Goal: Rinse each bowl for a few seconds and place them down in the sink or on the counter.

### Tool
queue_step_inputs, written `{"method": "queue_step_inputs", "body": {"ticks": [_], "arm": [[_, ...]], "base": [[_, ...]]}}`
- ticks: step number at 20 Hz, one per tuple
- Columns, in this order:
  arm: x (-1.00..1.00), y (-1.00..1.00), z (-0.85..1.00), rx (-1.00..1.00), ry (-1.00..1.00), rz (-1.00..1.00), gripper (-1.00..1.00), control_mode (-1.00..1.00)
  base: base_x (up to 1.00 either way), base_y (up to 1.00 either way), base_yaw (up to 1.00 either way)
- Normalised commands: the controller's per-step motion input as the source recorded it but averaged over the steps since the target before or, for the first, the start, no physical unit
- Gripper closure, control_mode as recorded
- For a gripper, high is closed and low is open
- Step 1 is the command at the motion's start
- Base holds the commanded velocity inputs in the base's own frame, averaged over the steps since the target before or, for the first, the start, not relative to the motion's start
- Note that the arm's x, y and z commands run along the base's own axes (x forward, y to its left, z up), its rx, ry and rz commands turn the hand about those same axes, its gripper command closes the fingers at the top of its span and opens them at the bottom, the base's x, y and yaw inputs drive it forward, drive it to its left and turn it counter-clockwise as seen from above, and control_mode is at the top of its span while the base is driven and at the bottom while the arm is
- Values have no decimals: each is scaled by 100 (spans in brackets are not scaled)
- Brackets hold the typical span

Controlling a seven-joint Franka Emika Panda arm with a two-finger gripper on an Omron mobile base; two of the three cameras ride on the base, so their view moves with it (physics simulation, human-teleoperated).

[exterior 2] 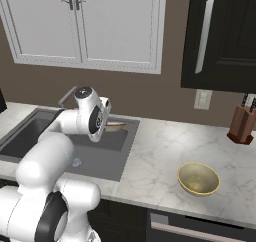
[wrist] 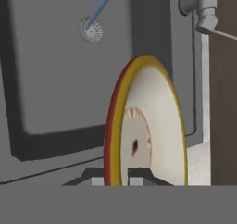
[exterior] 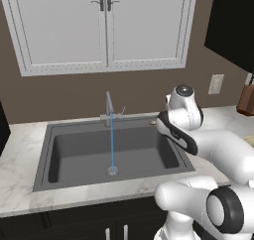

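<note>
Gripper [wrist: 121,176] at the hand view's bottom centre is clamped on the rim of the cream-yellow bowl [wrist: 148,126], on edge over the sink [wrist: 55,89]; water runs at upper left. Tan bowl [exterior 2: 199,178] sits on the surface [exterior 2: 160,156], lower right.

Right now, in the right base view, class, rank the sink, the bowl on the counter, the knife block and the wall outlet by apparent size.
1. Sink, though the arm hides part of it.
2. Tan bowl.
3. Knife block, partly cut off at the edge.
4. Wall outlet.
The bowl is nearer the camera, so its lead over the knife block is unsure.
</note>
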Motion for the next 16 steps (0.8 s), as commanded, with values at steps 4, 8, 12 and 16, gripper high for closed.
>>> {"method": "queue_step_inputs", "body": {"ticks": [4, 8, 12, 16], "arm": [[0, 26, -3, 4, -7, 15, 100, -100], [0, 26, -2, 0, -7, 14, 100, -100], [0, 33, -3, 0, -7, 13, 100, -100], [0, 36, -5, 0, -8, 11, 100, -100]], "base": [[0, 0, 0], [0, 0, 0], [0, 0, 0], [0, 0, 0]]}}
